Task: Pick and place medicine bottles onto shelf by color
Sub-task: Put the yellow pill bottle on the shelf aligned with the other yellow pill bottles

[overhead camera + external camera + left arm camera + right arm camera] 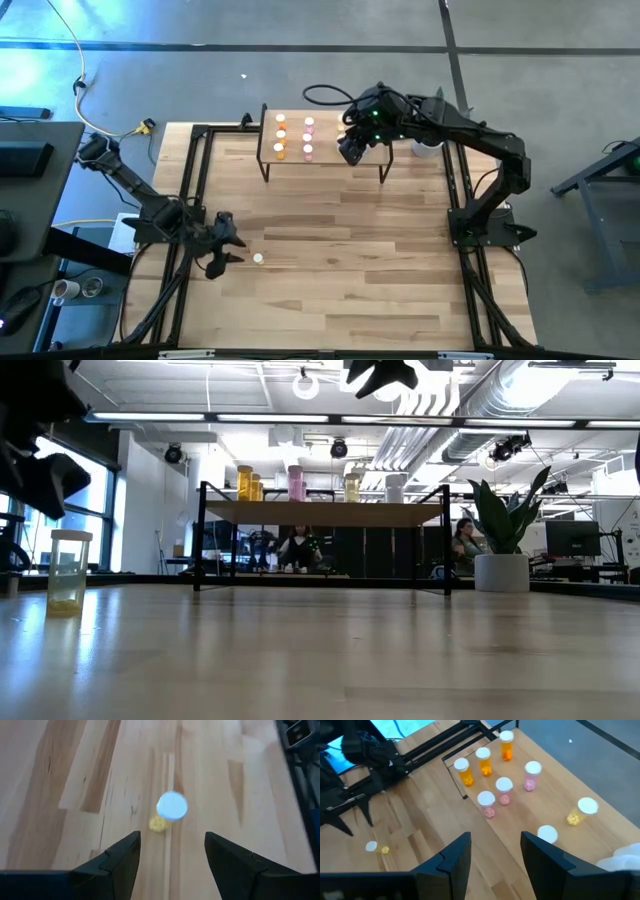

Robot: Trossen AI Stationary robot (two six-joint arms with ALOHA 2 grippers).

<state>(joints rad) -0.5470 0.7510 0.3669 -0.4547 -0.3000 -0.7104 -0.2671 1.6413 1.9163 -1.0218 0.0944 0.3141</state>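
**One yellow bottle left on the bench, at least nine on the shelf**

The left hand [232,252] hangs low over the left side of the bench [350,290], its fingers [120,857] half open and holding nothing. Just beyond them to the right stands a lone yellow bottle [258,259] with a white cap, upright on the wood, apart from both fingers; the left wrist view shows it ahead of the gap between them.

The right hand [352,152] hovers above the shelf [322,160], at the far middle of the bench, over the shelf's right half. Its fingers [455,857] are partly apart with nothing between them.

On the shelf's left part, three orange bottles [483,761] form the leftmost row, running near to far. Just right of them stands a row of three pink bottles [504,791]. Farther right, closer to the right hand, are, among others, a second yellow bottle [582,811] and a white-capped bottle [547,834] whose body colour I cannot make out. All stand upright and apart from one another.

Beyond the bench, the low view shows a potted plant [500,530] and two seated people [298,548] in the room behind.
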